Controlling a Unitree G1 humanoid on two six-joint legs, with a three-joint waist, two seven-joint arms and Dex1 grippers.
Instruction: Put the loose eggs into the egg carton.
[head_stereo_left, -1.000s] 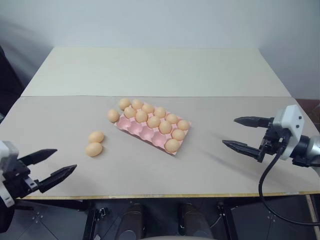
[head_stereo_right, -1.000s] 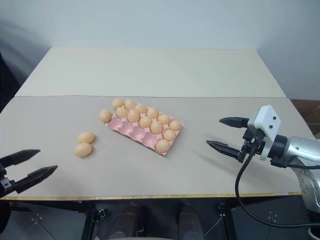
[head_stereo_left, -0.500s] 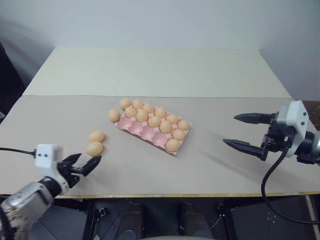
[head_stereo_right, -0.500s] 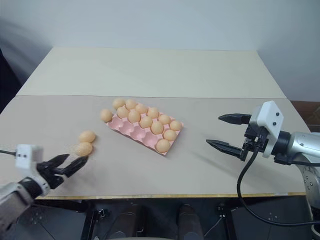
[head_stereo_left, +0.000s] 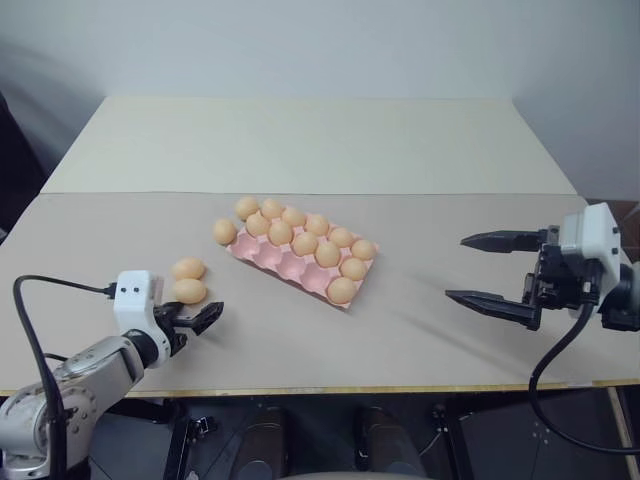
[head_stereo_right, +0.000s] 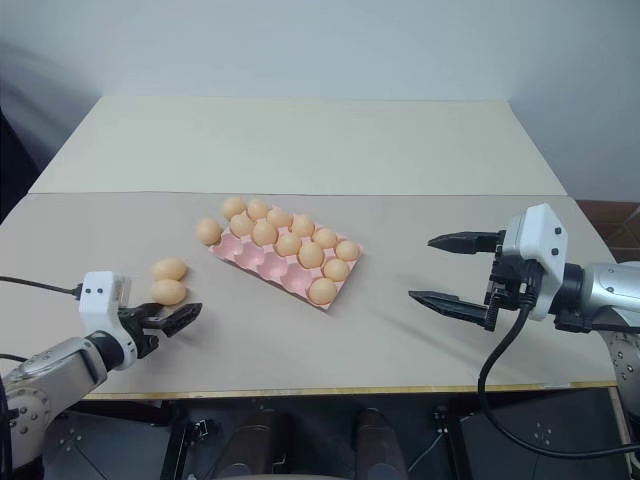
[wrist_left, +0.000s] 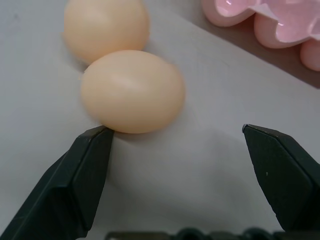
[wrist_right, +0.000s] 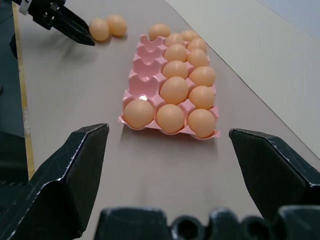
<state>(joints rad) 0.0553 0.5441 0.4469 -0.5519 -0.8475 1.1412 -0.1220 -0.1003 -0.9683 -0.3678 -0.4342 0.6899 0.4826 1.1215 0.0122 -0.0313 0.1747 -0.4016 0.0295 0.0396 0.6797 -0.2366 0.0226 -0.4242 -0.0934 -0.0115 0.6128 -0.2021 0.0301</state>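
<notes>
Beige table (head_stereo_left: 400, 330) bears egg carton (head_stereo_left: 285, 264) (loose eggs (head_stereo_left: 188, 281) beside).

Carton (head_stereo_left: 300, 257) sat mid-table (head_stereo_left: 300, 140); two loose eggs (head_stereo_left: 188, 281) lay to its left, a third (head_stereo_left: 225, 232) touching its left corner.

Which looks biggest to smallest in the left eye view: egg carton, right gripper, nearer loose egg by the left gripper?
1. Egg carton
2. Right gripper, open; it is nearer the camera, so this rank is unsure
3. Nearer loose egg, clearly smallest
</notes>
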